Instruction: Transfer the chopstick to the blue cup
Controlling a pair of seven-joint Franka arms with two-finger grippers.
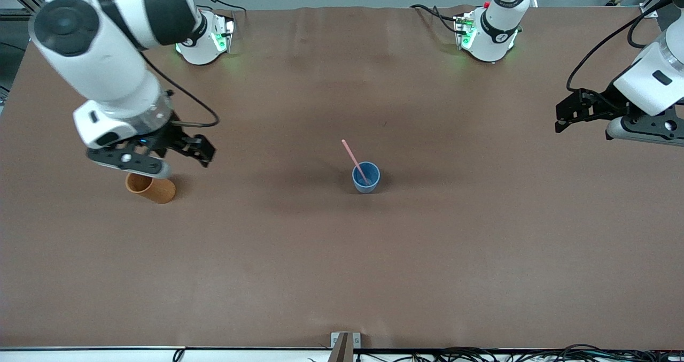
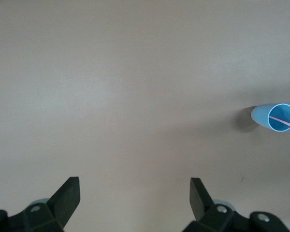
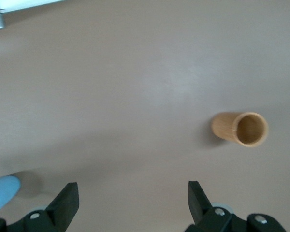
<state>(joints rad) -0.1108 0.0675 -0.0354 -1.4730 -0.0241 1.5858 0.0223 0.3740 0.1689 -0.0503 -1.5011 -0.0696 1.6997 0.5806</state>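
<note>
The blue cup stands upright in the middle of the table. One pale pink chopstick stands in it, leaning out over the rim toward the robots' bases. The left wrist view shows the cup with the chopstick across its mouth. My right gripper is open and empty, up in the air beside the orange-brown cup at the right arm's end. My left gripper is open and empty, up over bare table at the left arm's end. Both are well apart from the blue cup.
An orange-brown cup stands at the right arm's end of the table, partly under the right hand; it also shows in the right wrist view. The blue cup's edge shows there too. A metal bracket sits at the table's near edge.
</note>
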